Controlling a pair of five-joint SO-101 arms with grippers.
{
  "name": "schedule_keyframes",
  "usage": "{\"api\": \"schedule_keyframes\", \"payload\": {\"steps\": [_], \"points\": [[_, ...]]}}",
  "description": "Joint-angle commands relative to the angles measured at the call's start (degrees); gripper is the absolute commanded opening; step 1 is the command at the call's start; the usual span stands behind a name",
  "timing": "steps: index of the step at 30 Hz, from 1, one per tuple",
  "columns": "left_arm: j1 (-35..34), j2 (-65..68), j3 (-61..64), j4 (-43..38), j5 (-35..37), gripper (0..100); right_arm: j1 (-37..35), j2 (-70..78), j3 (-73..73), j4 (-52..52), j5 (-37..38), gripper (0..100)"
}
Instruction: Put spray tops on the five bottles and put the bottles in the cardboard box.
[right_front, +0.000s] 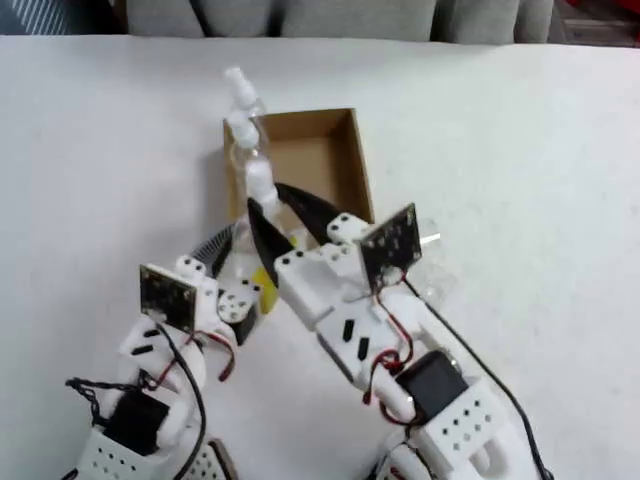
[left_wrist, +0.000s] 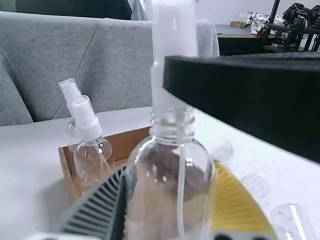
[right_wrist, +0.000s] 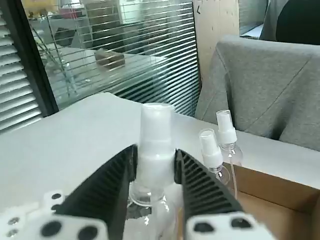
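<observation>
A clear bottle (left_wrist: 167, 180) stands upright just in front of the cardboard box (right_front: 335, 150), held low down between the grey ribbed finger and yellow pad of my left gripper (left_wrist: 167, 215), which is shut on it. My right gripper (right_wrist: 155, 160) comes from the other side, its black fingers (right_front: 300, 205) shut on the white spray top (right_wrist: 156, 135) that sits on this bottle's neck (left_wrist: 172, 120). In the high view the spray top (right_front: 260, 180) shows between both grippers. Two bottles with spray tops (right_front: 243, 130) stand in the box's far left corner.
Clear bottles without tops (left_wrist: 292, 220) lie on the white table to the right of the arms, near the right arm's wrist (right_front: 430, 235). A grey sofa (left_wrist: 60, 55) runs behind the table's far edge. The box's right half (right_front: 330, 160) holds nothing.
</observation>
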Motion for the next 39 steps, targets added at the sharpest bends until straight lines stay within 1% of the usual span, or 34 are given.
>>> {"api": "schedule_keyframes", "payload": {"steps": [1, 4, 14, 17, 21, 28, 39], "points": [[0.31, -0.75, -0.7, -2.02, 0.35, 2, -0.04, -2.68, -0.62, 2.59, 0.44, 1.5], [0.4, -0.75, -0.7, -2.02, 0.35, 2, -0.13, -3.12, -0.53, 4.7, 0.18, 1.5], [0.4, -0.75, -0.7, -2.02, 0.35, 2, -0.13, -3.12, -0.44, 4.7, 0.18, 1.5], [0.4, -0.75, -0.7, -2.02, 0.35, 2, -0.31, -3.03, -0.53, 4.18, 0.09, 1.5], [0.4, -0.75, -0.7, -2.02, 0.35, 2, -2.51, -3.03, -0.7, 4.18, 0.09, 1.5], [0.4, -0.75, -0.7, -2.02, 0.35, 2, -2.59, -2.95, -0.7, 1.27, 0.18, 1.5], [0.4, -0.75, -0.7, -1.93, 0.35, 2, -2.51, 3.21, -0.88, 1.8, 0.44, 1.5]]}}
